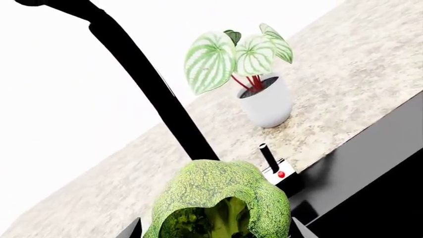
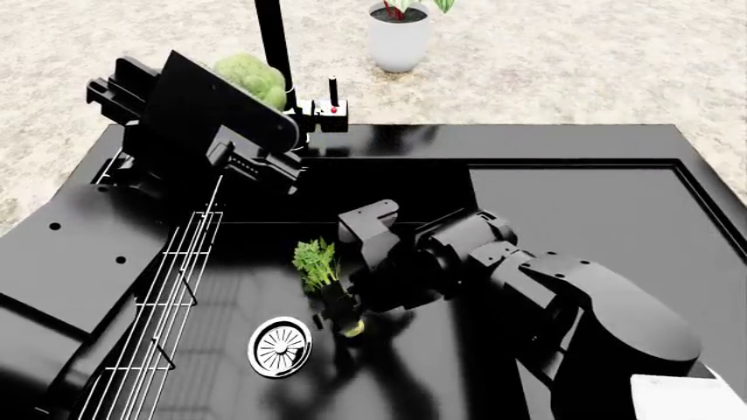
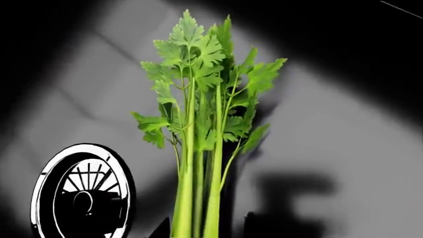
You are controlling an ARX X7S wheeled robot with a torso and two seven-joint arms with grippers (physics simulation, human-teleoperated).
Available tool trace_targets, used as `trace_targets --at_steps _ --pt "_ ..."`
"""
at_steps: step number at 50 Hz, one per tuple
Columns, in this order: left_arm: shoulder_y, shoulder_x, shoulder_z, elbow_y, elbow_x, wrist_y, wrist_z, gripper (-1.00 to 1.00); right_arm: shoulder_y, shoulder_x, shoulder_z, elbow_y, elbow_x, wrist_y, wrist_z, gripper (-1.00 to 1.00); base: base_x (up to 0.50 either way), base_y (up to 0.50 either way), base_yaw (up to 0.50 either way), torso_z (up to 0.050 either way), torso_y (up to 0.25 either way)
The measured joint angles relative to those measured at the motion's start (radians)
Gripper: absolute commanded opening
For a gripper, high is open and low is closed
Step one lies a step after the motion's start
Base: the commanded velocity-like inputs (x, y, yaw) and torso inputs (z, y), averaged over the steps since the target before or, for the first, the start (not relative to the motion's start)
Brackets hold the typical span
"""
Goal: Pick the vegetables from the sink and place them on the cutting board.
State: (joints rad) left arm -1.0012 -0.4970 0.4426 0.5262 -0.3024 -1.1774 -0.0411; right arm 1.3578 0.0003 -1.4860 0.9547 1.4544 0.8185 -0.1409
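Celery (image 3: 198, 148) sits clamped in right end effector (image 2: 338, 306), above sink (image 2: 561, 201).

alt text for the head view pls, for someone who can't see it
Two black robot arms work over a black sink: the left hand holds a broccoli floret raised near the faucet, and the right hand grips a celery stalk beside the round drain.

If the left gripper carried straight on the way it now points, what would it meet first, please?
Probably the black faucet stem, just beyond the broccoli that the left gripper holds; the potted plant stands farther off. Depth is uncertain.
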Motion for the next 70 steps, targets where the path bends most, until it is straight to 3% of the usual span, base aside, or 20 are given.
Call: trace_targets --at_steps 16,36,54,70 --pt "-0.001 0.003 -0.008 0.000 -0.010 -0.004 0.000 -1.00 0.024 0.014 -0.025 -0.013 0.054 -0.013 0.011 -1.00 0.00 0.00 0.00 0.000 0.000" --pt "0.004 0.018 -0.049 0.006 -0.050 -0.020 0.014 -1.00 0.170 0.330 0.147 -0.569 0.230 -0.051 0.348 -1.00 0.00 0.00 0.00 0.000 0.000" --pt "0.003 0.017 -0.064 0.022 -0.063 -0.021 0.014 -1.00 0.215 0.498 0.247 -0.838 0.319 -0.081 0.509 -1.00 0.00 0.00 0.00 0.000 0.000" --pt "0.012 0.014 -0.054 0.027 -0.076 -0.006 0.028 -1.00 0.227 0.690 0.357 -1.081 0.398 -0.142 0.630 -1.00 0.00 0.00 0.00 0.004 0.241"
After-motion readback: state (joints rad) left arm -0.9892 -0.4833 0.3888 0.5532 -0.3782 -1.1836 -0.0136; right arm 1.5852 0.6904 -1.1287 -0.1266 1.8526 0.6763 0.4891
